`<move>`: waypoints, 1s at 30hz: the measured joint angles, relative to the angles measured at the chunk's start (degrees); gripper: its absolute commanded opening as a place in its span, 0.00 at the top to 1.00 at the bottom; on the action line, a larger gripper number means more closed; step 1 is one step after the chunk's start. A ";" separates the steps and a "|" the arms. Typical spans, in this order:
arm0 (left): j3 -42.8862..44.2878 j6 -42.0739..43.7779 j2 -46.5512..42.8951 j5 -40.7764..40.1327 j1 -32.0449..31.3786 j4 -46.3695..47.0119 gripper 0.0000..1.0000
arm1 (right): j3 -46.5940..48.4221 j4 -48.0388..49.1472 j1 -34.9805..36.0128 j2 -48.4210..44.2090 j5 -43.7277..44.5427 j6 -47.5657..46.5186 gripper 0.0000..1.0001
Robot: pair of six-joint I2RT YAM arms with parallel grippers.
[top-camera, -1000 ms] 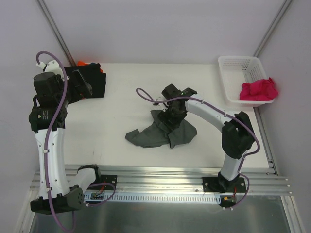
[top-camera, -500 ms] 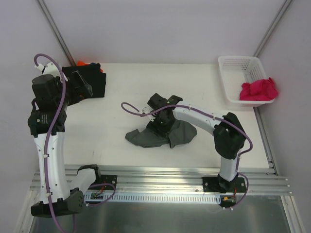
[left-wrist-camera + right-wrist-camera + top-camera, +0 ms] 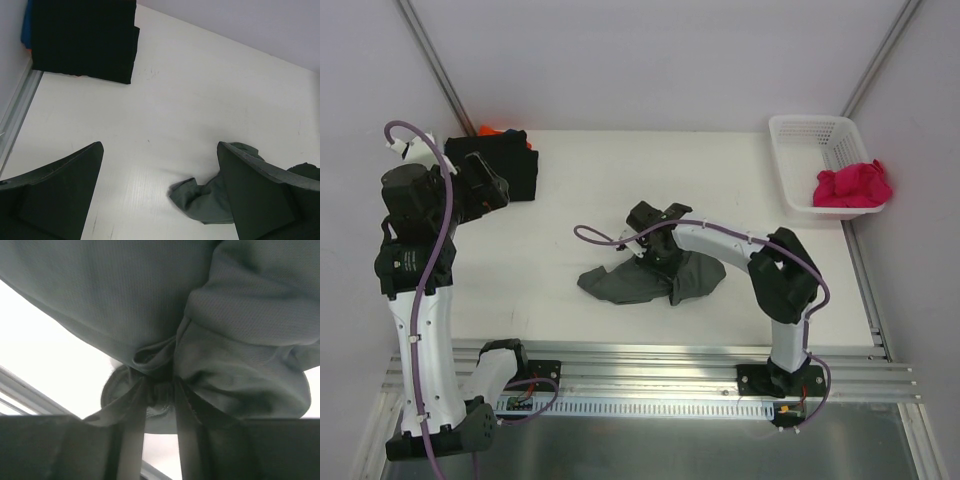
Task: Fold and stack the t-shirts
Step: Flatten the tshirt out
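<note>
within right gripper [image 3: 159, 386], grey t-shirt [image 3: 125, 300]

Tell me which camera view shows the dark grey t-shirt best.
Top external: nearly the whole crumpled dark grey t-shirt shows, with only the right arm covering part. Right wrist shows just a bunched fold close up; left wrist shows only one end.

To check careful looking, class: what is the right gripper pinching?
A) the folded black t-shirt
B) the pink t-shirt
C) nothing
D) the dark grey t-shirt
D: the right wrist view shows the right gripper closed on a bunched fold of the dark grey t-shirt.
</note>
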 measured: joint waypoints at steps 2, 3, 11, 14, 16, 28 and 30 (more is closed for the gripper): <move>-0.13 -0.15 0.09 0.20 0.00 -0.02 0.01 | -2.21 0.28 -0.13 -0.98 1.16 -0.63 0.96; -0.15 -0.24 0.13 0.26 0.00 -0.04 0.01 | -3.30 0.31 -0.24 -1.75 1.62 -0.92 0.99; -0.42 -1.60 2.69 2.29 0.35 0.11 0.01 | -13.60 -1.07 -5.07 -16.13 5.35 -1.75 0.99; -1.68 -1.62 3.45 2.97 0.35 0.20 0.01 | -16.13 -0.92 -11.06 -21.51 6.47 -1.73 0.99; -2.67 -1.70 3.91 3.26 0.35 0.15 0.02 | -17.53 -0.83 -16.61 -23.91 7.48 -1.73 1.00; -3.48 -2.29 5.44 4.72 0.35 0.07 0.02 | -24.96 0.24 -31.71 -25.66 9.75 -2.03 0.75; -3.48 -2.27 5.46 4.72 0.35 0.07 0.02 | -25.07 0.42 -32.04 -25.66 9.99 -1.75 0.37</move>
